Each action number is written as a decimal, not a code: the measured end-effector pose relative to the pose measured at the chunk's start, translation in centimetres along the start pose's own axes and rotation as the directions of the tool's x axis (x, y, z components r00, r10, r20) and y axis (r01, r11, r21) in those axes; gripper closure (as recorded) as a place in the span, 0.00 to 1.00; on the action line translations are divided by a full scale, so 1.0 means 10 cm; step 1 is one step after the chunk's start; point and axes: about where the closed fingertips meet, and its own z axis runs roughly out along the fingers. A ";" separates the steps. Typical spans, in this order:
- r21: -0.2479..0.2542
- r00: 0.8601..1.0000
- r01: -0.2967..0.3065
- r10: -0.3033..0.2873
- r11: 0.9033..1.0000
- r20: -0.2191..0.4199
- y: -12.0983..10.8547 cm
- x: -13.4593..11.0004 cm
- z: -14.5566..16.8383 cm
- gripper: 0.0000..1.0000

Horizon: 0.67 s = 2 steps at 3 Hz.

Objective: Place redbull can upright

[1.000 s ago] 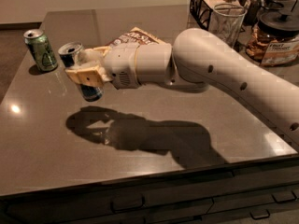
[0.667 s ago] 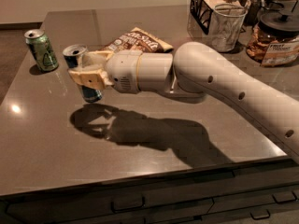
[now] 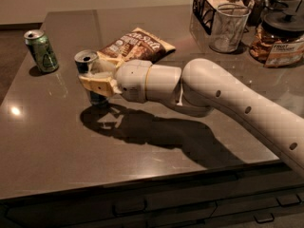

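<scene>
The gripper (image 3: 95, 74) reaches in from the right and pinches the redbull can (image 3: 86, 58) at mid-body. The can stands left of centre on the table (image 3: 57, 141), with its long axis vertical and its open end up. Its base looks at or just above the surface. The green can (image 3: 42, 50) stands well apart, further left.

Cream gripper (image 3: 98, 75) clasping blue-silver redbull can (image 3: 86, 60), green can (image 3: 42, 51), brown snack bag (image 3: 135, 44), dark grey-brown table (image 3: 71, 146), white arm (image 3: 228, 99)

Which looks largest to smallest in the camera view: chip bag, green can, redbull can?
1. chip bag
2. green can and redbull can: alike, not ranked; the tool, closed around the redbull can, hides part of it.
</scene>
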 end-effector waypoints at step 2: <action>0.015 1.000 -0.006 0.006 1.000 0.024 -0.06 0.15 -0.04 0.58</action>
